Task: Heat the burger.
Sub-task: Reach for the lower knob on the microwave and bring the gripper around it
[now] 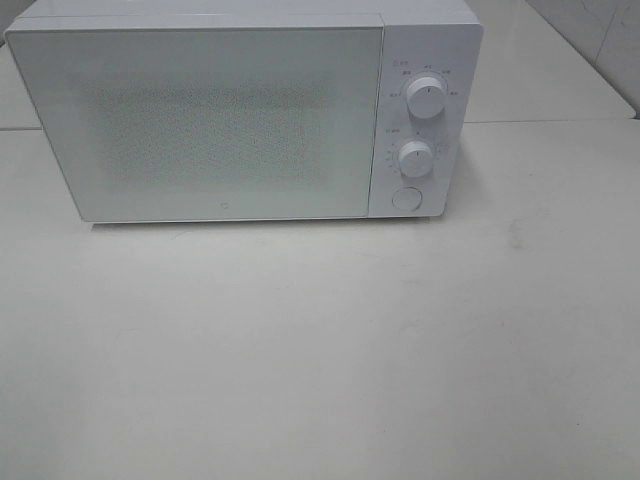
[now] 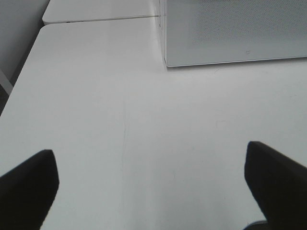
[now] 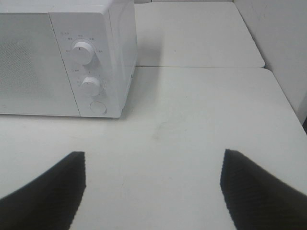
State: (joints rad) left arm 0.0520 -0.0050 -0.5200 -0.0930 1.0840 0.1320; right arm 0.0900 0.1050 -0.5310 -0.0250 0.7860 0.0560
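The burger is out of view in every frame. A white microwave (image 1: pixel 245 110) stands at the back of the white table (image 1: pixel 320 350) with its door shut; it also shows in the left wrist view (image 2: pixel 235 31) and the right wrist view (image 3: pixel 67 57). It has two knobs (image 1: pixel 426 98) and a round button (image 1: pixel 406 198) on its right panel. My left gripper (image 2: pixel 153 182) is open and empty over the bare table, in front of the microwave's left part. My right gripper (image 3: pixel 153 187) is open and empty, in front of the microwave's right side. Neither gripper shows in the exterior high view.
A second white table (image 3: pixel 196 33) adjoins behind, with a seam between the two. A wall (image 3: pixel 283 43) runs along the right side. The table's left edge (image 2: pixel 19 81) shows in the left wrist view.
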